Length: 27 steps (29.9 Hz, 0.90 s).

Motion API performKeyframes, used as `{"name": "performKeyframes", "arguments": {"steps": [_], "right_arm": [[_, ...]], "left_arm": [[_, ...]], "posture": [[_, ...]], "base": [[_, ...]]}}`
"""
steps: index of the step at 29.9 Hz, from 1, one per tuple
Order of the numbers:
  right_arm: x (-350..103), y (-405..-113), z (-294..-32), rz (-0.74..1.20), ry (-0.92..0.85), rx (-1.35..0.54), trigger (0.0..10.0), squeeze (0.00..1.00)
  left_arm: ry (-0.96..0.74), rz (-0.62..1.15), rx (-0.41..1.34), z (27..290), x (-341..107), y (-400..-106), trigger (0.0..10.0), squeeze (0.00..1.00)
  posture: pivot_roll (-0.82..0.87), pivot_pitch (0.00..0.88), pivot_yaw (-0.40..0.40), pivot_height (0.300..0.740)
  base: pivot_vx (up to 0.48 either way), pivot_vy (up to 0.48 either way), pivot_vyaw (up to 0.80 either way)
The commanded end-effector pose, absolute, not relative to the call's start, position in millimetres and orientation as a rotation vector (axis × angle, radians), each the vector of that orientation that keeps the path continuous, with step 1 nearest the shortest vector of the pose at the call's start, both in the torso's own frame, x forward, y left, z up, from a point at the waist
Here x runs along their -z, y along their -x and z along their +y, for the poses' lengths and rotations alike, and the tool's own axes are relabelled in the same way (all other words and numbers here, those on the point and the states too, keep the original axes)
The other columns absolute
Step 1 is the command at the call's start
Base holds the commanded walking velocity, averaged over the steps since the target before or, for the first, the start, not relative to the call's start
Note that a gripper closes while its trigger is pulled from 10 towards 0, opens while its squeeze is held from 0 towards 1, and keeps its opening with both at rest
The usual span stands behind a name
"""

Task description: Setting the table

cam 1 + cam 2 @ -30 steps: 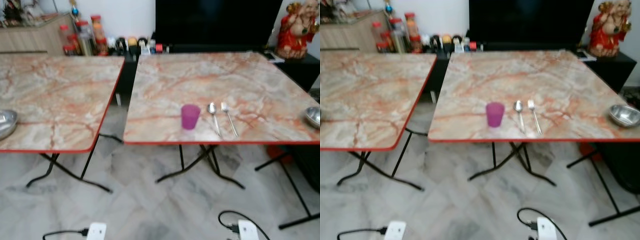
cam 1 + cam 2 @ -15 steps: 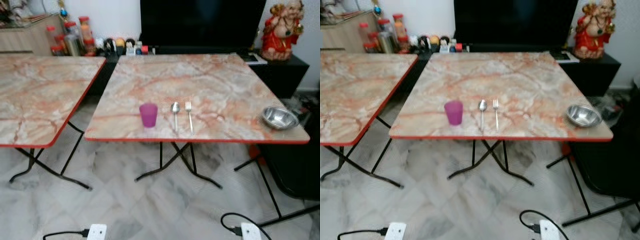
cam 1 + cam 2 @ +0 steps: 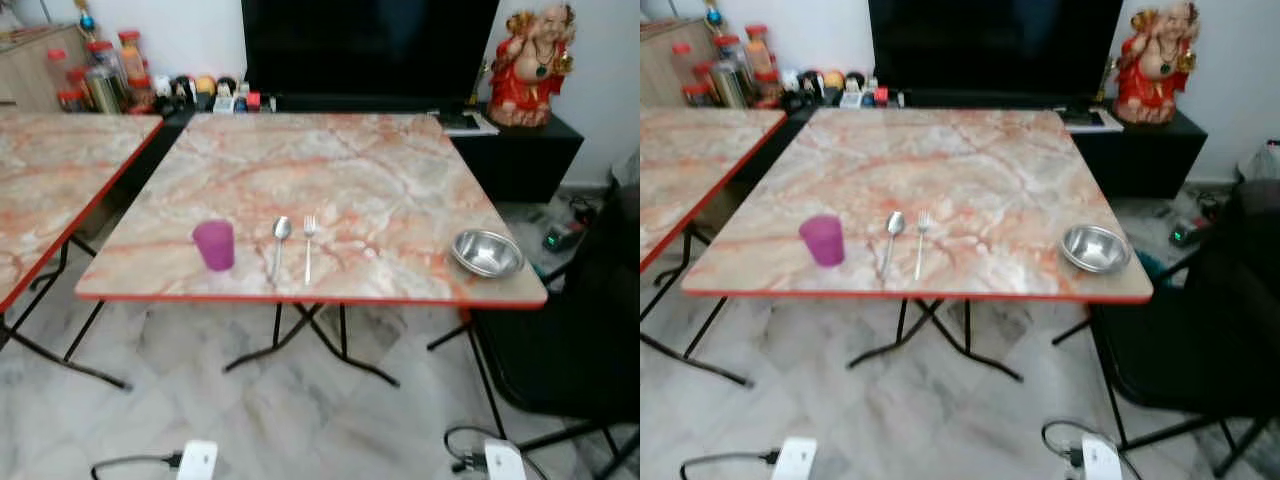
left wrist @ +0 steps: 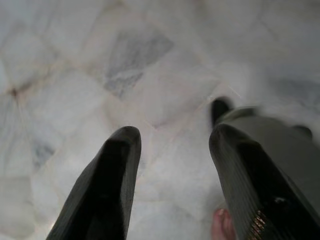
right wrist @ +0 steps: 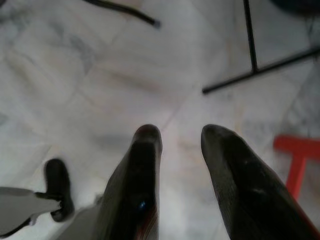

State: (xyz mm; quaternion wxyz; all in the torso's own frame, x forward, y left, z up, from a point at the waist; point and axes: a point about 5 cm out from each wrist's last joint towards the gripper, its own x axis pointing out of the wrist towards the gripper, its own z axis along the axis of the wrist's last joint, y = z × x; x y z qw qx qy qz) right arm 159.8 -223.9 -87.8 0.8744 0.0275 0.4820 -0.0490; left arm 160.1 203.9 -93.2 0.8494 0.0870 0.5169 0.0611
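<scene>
The marbled tabletop (image 3: 330,170) with its red edge stood before the robot, and the task's things lay along its near edge. A purple cup (image 3: 214,245) stood upright there; just to the right of the cup lay a spoon (image 3: 280,243), and just right of the spoon a fork (image 3: 308,247), the two side by side and apart, handles toward the near edge. A steel bowl (image 3: 486,252) sat well to the right of the cup, near the tabletop's right corner. Beyond the far edge stood a dark television (image 3: 368,48), a red and gold figurine (image 3: 525,68) and a cluster of jars (image 3: 96,75) — their labels too small to read. A second tabletop (image 3: 50,180) stood to the left, a black chair (image 3: 575,340) to the right.

The left tool (image 4: 172,145) hung over the pale marble floor (image 4: 150,65), fingers spread and empty. The right tool (image 5: 181,140) hung likewise — released, holding nothing.
</scene>
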Motion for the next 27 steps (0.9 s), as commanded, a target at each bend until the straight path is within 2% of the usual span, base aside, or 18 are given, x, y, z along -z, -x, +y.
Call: {"name": "performKeyframes", "arguments": {"steps": [1,23,27], "right_arm": [[90.0,-157.2,-218.4,1.014,-0.069,0.091,10.0,0.00],[90.0,-157.3,-218.4,1.017,-0.070,0.091,10.0,0.00],[89.9,-157.5,-218.4,1.016,-0.071,0.090,10.0,0.00]], "left_arm": [[-0.188,1.097,-0.120,204.0,93.7,-159.0,10.0,0.00],[-0.193,1.099,-0.110,203.5,93.5,-159.9,10.0,0.00],[-0.193,1.103,-0.112,203.8,93.6,-159.6,10.0,0.00]], "posture": [[0.01,0.000,-0.040,0.740],[0.01,0.000,-0.040,0.740],[0.01,0.000,-0.039,0.740]], "base": [[0.247,-0.409,0.00],[0.000,-0.468,0.00],[0.000,-0.102,0.00]]}}
